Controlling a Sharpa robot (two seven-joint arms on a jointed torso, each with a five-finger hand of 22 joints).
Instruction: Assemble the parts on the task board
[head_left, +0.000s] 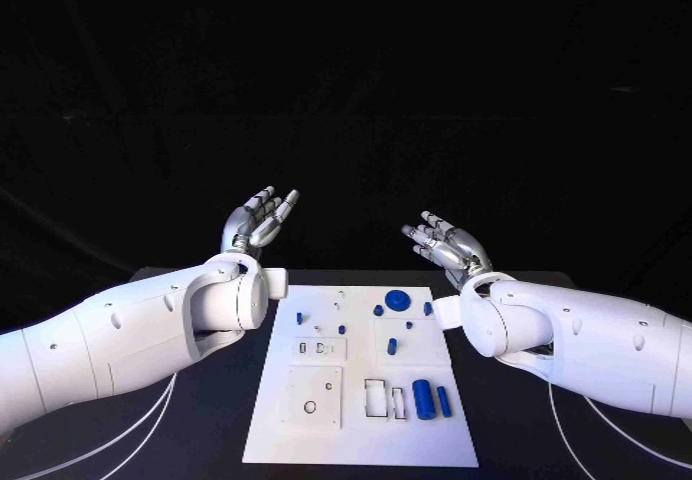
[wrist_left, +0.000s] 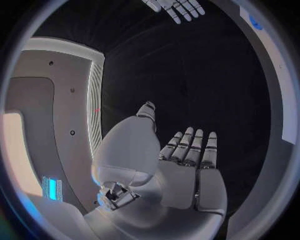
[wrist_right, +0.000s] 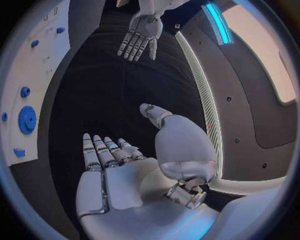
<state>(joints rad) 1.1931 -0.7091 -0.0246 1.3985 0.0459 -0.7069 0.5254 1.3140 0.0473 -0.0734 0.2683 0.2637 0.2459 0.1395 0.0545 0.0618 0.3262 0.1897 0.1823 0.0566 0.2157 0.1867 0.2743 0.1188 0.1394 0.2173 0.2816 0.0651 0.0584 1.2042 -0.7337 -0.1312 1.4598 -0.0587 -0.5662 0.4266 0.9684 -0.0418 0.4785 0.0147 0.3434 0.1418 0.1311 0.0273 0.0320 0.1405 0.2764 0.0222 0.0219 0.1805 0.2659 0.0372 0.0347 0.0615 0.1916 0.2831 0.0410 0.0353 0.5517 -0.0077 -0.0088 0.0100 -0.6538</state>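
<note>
Nearest the head camera, two white robot arms are seen coming in from either side, with the white rectangular task board (head_left: 361, 440) laid flat on the black counter (head_left: 188, 440) between them. Small blue parts are scattered over the board: a round blue disc (head_left: 395, 297) near its far edge, a fat blue cylinder (head_left: 423, 396) with a thinner blue pin (head_left: 443, 400) just beside it near the right edge, and several smaller blue pieces further up, too small to be told apart with confidence.

Both silver hands are raised beyond the far edge of the board. The left hand (head_left: 261, 221) is held palm inward with its fingers (wrist_left: 190, 147) spread and straight, nothing in them; the right hand (head_left: 446, 243) is likewise released, its fingers (wrist_right: 103, 150) extended and empty.

No part is judged to have been picked up yet, so the whole assembly appears to lie ahead. The main risks are judged as follows: both forearms hang over the sides of the board, so a careless descent could sweep loose pieces off it or shift the plate; the round parts could roll if nudged; the small pieces could slip from large fingers or be seated askew; and the two hands could collide if both are sent to the middle together.
</note>
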